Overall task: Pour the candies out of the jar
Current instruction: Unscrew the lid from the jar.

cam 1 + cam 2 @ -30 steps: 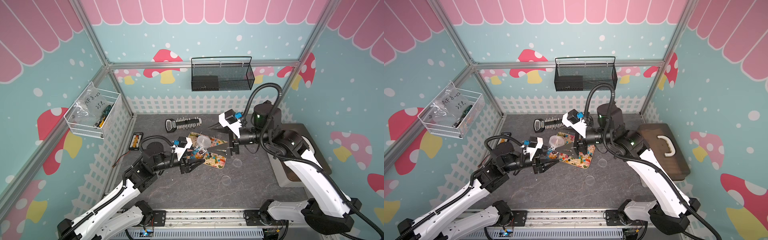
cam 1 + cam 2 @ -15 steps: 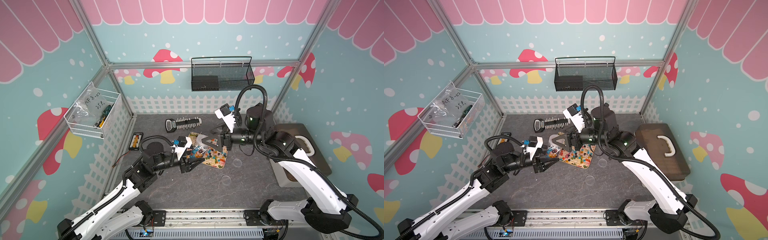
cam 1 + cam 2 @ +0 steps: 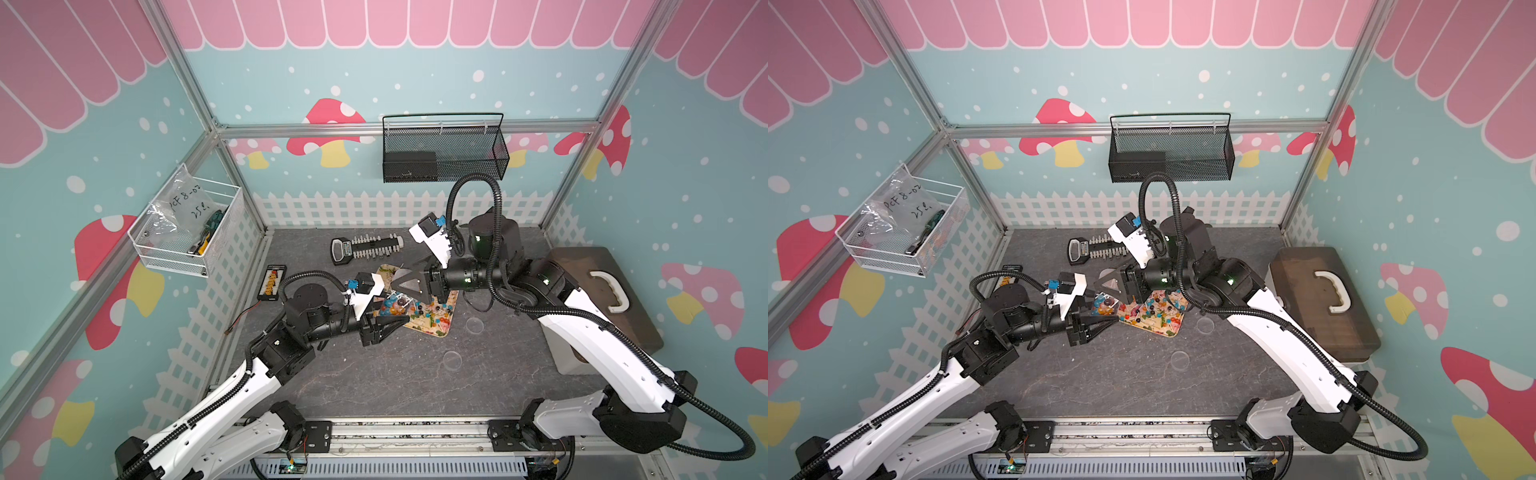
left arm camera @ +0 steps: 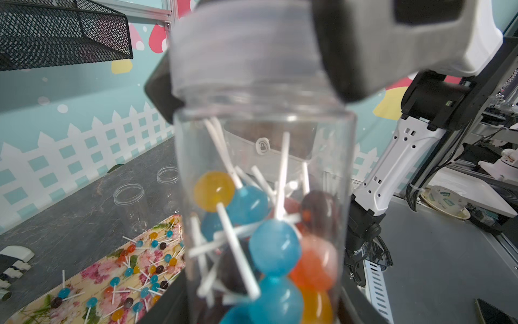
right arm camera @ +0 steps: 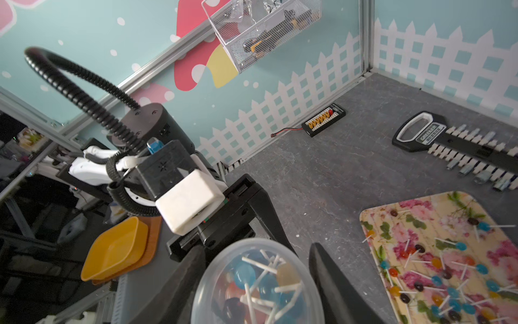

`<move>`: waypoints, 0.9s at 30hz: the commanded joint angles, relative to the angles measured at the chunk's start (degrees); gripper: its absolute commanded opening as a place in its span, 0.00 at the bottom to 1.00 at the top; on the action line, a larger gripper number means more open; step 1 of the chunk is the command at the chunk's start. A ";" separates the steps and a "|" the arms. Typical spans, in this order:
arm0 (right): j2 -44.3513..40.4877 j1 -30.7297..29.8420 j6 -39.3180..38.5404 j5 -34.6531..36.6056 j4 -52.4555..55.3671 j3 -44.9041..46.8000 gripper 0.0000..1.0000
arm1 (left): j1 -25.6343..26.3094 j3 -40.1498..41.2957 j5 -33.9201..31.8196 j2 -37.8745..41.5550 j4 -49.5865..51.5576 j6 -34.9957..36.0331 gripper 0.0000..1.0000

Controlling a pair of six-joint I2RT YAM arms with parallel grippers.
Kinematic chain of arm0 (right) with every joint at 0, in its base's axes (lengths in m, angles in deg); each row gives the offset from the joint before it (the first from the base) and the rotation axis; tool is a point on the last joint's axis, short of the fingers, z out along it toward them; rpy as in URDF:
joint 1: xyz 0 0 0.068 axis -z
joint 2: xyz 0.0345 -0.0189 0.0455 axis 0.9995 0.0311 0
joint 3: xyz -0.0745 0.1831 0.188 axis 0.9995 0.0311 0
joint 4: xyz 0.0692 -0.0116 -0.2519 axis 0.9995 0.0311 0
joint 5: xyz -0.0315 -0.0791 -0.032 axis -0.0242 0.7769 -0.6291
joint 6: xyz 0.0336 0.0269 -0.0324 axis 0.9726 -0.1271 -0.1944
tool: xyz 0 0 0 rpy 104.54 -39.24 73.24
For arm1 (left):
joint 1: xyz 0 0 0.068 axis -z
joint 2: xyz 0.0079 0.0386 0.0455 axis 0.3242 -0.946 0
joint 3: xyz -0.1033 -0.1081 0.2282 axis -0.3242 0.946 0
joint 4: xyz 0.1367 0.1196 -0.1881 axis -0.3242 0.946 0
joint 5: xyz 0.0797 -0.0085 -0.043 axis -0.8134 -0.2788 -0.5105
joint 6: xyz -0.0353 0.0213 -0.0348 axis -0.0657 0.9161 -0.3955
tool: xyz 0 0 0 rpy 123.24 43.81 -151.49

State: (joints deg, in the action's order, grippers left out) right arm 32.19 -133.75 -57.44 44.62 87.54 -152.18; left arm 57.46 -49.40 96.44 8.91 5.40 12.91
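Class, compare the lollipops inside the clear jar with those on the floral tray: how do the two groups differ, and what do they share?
The jar lollipops are heaped, sticks crossing every way; tray lollipops lie spread flat. The jar lollipops are closed in the jar under its lid; tray lollipops lie uncovered on the tray. Both: round blue, orange and dark heads on white sticks.

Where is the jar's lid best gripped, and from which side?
Grip the lid on its round side wall, one finger each side, coming nearly level from the right, across the jar; the left gripper holds the body, so only the lid end is free.
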 commanded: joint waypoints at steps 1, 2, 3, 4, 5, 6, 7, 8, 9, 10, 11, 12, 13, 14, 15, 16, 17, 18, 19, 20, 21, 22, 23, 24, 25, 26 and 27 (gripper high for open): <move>0.14 -0.31 -2.22 -0.84 0.09 -1.82 0.47 | -0.14 0.79 0.35 0.09 -1.77 0.59 0.59; 0.30 -0.25 -2.81 -0.88 0.04 -2.07 0.45 | -0.21 0.90 0.43 0.09 -1.84 0.49 0.59; 0.40 -0.25 -3.51 -0.85 0.19 -2.36 0.44 | -0.14 0.90 0.37 0.14 -1.88 0.48 0.59; 0.61 -0.25 -4.54 -0.72 0.57 -2.90 0.43 | -0.16 0.90 0.53 0.18 -1.89 0.48 0.59; 0.86 -0.17 -5.76 -0.64 0.85 -3.69 0.41 | -0.19 0.90 0.49 0.18 -1.84 0.48 0.59; 1.08 -0.16 -7.03 -0.87 1.41 -4.47 0.41 | -0.15 0.97 0.54 0.27 -1.77 0.48 0.59; 1.30 -0.08 -9.04 -1.29 1.89 -5.44 0.41 | -0.14 0.99 0.71 0.43 -1.76 0.40 0.59; 1.36 0.07 -11.81 -2.34 2.31 -6.23 0.42 | -0.13 0.99 0.92 0.54 -1.61 0.44 0.59; 1.24 0.25 -14.64 -3.61 2.26 -6.62 0.43 | -0.18 0.99 1.10 0.61 -1.54 0.40 0.59; 1.06 0.48 -18.14 -5.99 2.15 -6.91 0.43 | -0.14 0.99 1.40 0.71 -1.52 0.39 0.59; 0.84 0.82 -22.10 -9.79 2.09 -7.13 0.44 | -0.16 0.99 1.71 0.75 -1.41 0.31 0.59; 0.59 1.10 -26.09 -13.11 2.06 -7.10 0.44 | -0.17 1.06 1.99 0.84 -1.49 0.18 0.59; 0.15 1.38 -30.29 -16.51 2.17 -6.94 0.45 | -0.10 1.08 2.27 0.80 -1.58 -0.03 0.59; -0.16 1.67 -33.52 -19.20 2.30 -6.56 0.46 | -0.17 1.08 2.63 0.79 -1.68 -0.21 0.59; -0.32 1.92 -35.38 -20.79 2.28 -6.46 0.46 | -0.20 1.00 2.92 0.80 -1.71 -0.36 0.59; -0.21 2.27 -36.29 -21.71 2.28 -6.63 0.46 | -0.10 0.99 3.21 0.88 -1.51 -0.48 0.59; 0.10 2.43 -36.94 -22.27 2.99 -7.25 0.46 | -0.14 0.99 3.35 1.03 -1.41 -0.56 0.59; 0.43 2.47 -37.83 -22.36 3.97 -7.81 0.47 | -0.15 1.07 3.44 1.22 -1.32 -0.66 0.59; 0.69 2.47 -38.47 -22.37 4.86 -8.29 0.47 | -0.14 1.16 3.44 1.36 -1.31 -0.66 0.59; 0.72 2.56 -38.70 -22.37 5.12 -8.26 0.49 | -0.14 1.30 3.45 1.49 -1.34 -0.72 0.59; 0.66 2.56 -38.70 -22.37 5.11 -8.11 0.49 | -0.17 1.34 3.47 1.59 -1.28 -0.73 0.59; 0.68 2.49 -38.70 -21.92 5.19 -7.98 0.50 | -0.14 1.34 3.52 1.59 -1.31 -0.74 0.59; 0.75 2.54 -38.72 -21.42 5.31 -7.90 0.50 | -0.15 1.34 3.48 1.61 -1.35 -0.79 0.59; 0.73 2.57 -38.61 -21.22 5.54 -7.84 0.50 | -0.18 1.34 3.55 1.59 -1.37 -0.90 0.59; 0.75 2.56 -38.52 -21.01 5.64 -7.73 0.51 | -0.18 1.43 3.61 1.59 -1.53 -1.01 0.59; 0.80 2.56 -38.33 -20.96 5.52 -7.64 0.51 | -0.21 1.43 3.65 1.59 -1.71 -1.08 0.59; 0.87 2.56 -38.13 -20.95 5.57 -7.62 0.51 | -0.16 1.47 3.70 1.59 -1.79 -1.18 0.59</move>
State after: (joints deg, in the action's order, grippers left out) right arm 34.11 -131.39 -90.05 26.66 93.40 -157.36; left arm 57.92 -49.03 101.35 10.00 1.29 14.55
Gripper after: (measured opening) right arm 0.517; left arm 0.596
